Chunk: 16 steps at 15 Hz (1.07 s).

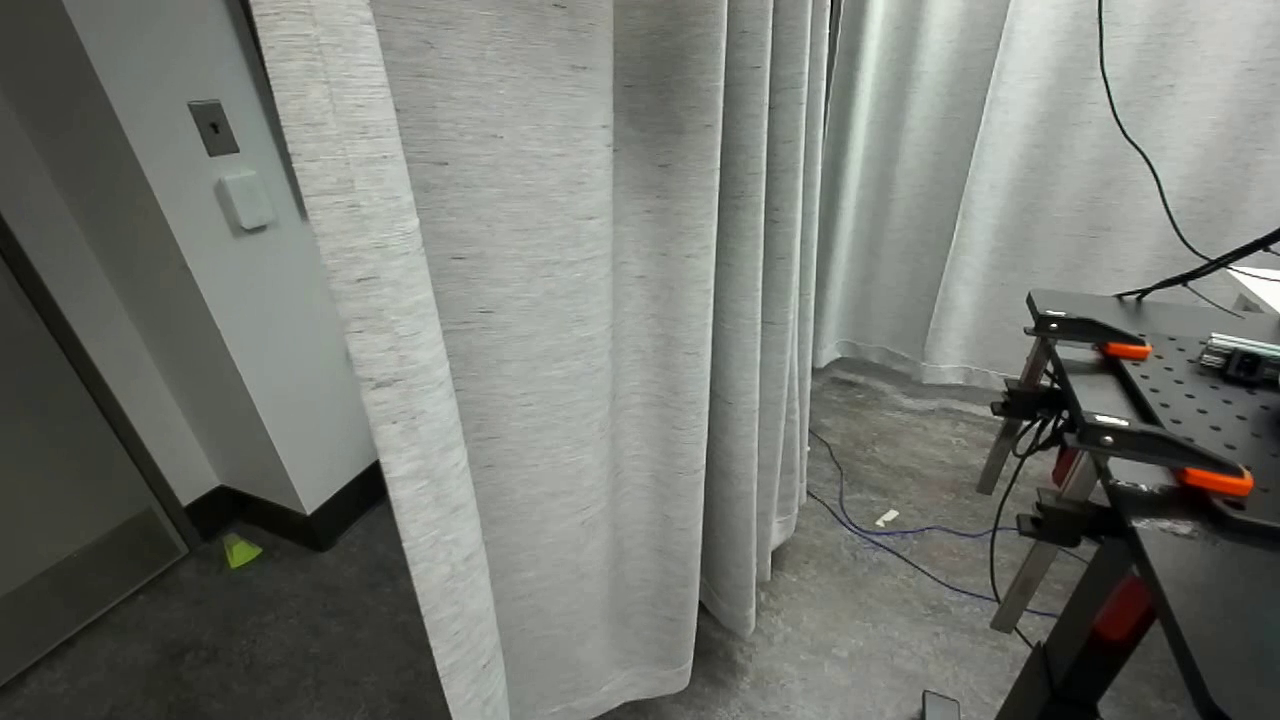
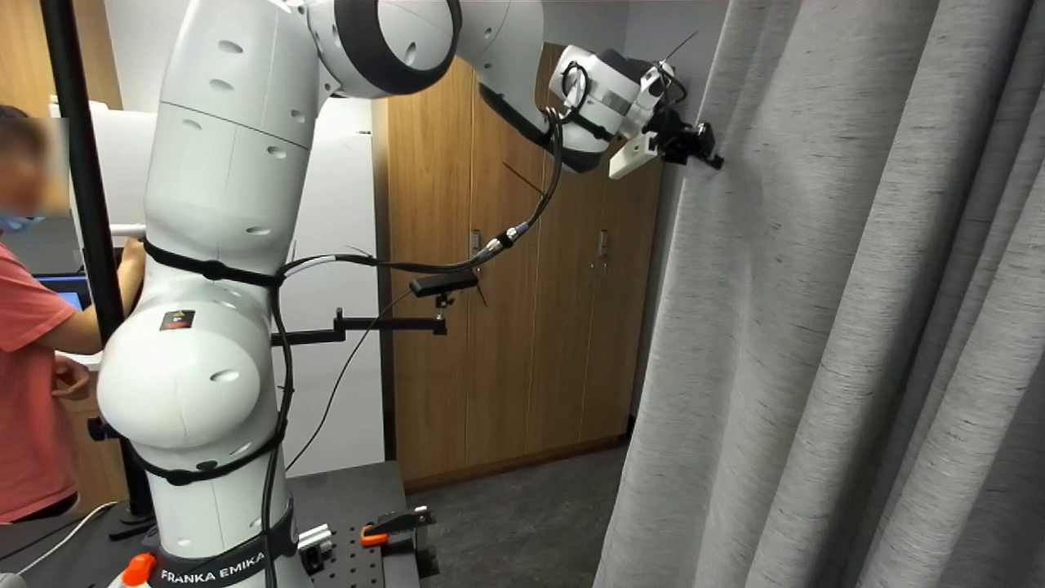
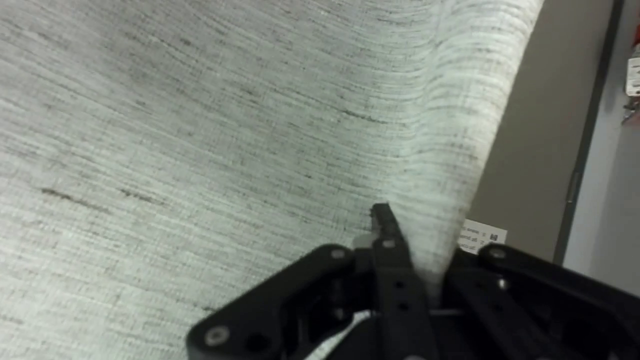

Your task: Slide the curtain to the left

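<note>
– Well, where was the curtain (image 1: 560, 350)?
– In an exterior view, it hung apart from one edge of the desk (image 1: 1230, 590).
– In an exterior view, the gripper (image 2: 712, 149) met it beyond that edge.
– In the wrist view, the gripper pinched the curtain's border.
– Sliding, then?
– Probably; the next move called for steady leftward pulling.

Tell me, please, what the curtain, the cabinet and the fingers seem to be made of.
The curtain looks like matte woven fabric: dark slubs and soft pleats show. The cabinet seems smooth wood or laminate with visible grain. The fingers look like matte black metal or plastic; straight edges show, but blur leaves it open.
</note>
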### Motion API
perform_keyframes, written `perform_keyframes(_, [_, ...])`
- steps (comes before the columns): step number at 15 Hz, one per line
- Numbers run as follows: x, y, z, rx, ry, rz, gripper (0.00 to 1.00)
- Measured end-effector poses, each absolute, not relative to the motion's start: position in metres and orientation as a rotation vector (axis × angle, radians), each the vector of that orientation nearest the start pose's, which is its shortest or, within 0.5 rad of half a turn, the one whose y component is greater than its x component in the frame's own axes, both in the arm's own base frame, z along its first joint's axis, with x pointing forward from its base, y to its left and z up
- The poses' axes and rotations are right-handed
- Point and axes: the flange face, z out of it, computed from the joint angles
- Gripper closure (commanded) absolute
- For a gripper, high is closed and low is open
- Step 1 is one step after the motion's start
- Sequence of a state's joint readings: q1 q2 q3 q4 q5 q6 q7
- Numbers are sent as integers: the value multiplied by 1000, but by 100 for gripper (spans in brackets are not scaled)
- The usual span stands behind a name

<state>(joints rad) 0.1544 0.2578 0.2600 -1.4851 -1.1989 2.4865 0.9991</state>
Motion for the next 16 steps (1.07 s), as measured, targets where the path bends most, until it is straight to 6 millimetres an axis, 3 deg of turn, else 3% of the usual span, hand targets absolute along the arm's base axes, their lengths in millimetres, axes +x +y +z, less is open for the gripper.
perform_keyframes(3, [623,297,624,-2844,-227,-1848,99])
perform_keyframes(6, [615,332,613,-2825,-307,-1792,99])
perform_keyframes(16, [600,408,629,-2634,-464,-1791,99])
